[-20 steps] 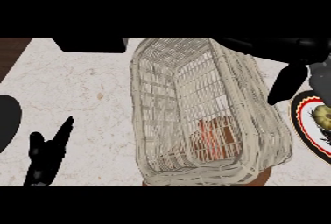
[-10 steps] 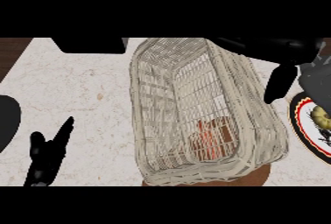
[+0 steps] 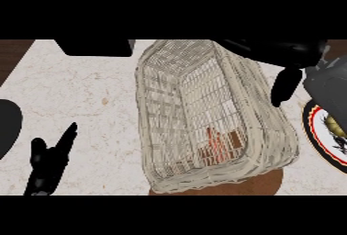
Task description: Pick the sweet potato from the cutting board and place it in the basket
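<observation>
At the frame's lower middle, behind the wicker basket's weave, lies the sweet potato [image 3: 218, 142] — firm, heavyish, best gripped mid-body — while my right robot hand [image 3: 287, 85] hangs open beside the rim.

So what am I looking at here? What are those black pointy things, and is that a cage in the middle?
You are looking down from a robot's head at a kitchen counter. The black shapes are its hands. The left robot hand rests open at the lower left. The right robot hand is at the upper right, fingers pointing down beside the basket, holding nothing. The "cage" is a wicker basket. Through its weave you can see something orange, the sweet potato, lying on the cutting board behind it. A plate peeks in at the right edge.
</observation>
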`<state>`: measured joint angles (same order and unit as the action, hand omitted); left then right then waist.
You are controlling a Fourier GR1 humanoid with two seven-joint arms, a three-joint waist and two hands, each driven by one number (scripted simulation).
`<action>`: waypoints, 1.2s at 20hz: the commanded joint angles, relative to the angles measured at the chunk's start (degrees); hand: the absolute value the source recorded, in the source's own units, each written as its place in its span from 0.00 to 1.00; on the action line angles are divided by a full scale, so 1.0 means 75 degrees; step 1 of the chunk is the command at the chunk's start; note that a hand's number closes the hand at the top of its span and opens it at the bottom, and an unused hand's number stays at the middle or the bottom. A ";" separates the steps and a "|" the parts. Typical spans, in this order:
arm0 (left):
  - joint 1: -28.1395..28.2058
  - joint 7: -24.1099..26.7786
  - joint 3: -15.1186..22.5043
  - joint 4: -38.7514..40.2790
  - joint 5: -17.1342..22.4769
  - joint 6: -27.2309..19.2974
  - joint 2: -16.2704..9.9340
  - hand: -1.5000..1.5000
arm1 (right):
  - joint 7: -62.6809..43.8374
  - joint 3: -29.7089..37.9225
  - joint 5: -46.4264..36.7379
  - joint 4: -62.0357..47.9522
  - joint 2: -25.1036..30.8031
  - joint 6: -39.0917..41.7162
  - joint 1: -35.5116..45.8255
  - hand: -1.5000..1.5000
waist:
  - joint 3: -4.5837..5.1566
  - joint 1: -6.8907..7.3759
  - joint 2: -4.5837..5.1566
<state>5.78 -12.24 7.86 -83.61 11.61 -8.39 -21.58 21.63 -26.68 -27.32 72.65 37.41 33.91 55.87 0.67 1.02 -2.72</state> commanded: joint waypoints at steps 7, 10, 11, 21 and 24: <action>0.0221 -0.0195 0.0164 0.0190 0.0146 0.0167 0.0281 0.50 | 0.0117 -0.1537 -0.0958 -0.0398 -0.0711 0.0171 -0.0943 0.00 | -0.0078 0.0087 0.0476; 0.0128 -0.0176 0.0139 0.0331 0.0042 0.0122 0.0278 0.50 | 0.0224 -0.1585 -0.0982 -0.0354 -0.0726 0.0231 -0.1025 0.00 | -0.0077 0.0009 0.0477; 0.0019 -0.0391 0.0191 0.0321 0.0054 0.0093 0.0337 0.50 | 0.0188 -0.1474 -0.0920 -0.0324 -0.0744 0.0256 -0.0970 0.00 | -0.0081 -0.0054 0.0455; 0.0094 -0.0410 0.0139 0.0126 0.0017 0.0131 0.0315 0.50 | 0.0404 -0.1476 -0.1288 -0.0427 -0.0803 -0.0238 -0.1357 0.00 | -0.0092 0.0095 0.0478; 0.0103 -0.0324 0.0110 0.0396 0.0004 0.0127 0.0403 0.50 | 0.0735 -0.1544 -0.1385 -0.0094 -0.0804 -0.0472 -0.1399 1.00 | -0.0082 0.0035 0.0478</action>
<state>5.69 -13.50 7.44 -83.28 10.84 -8.04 -20.36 23.47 -27.05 -33.66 71.57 36.32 29.24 52.38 0.44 0.73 -3.49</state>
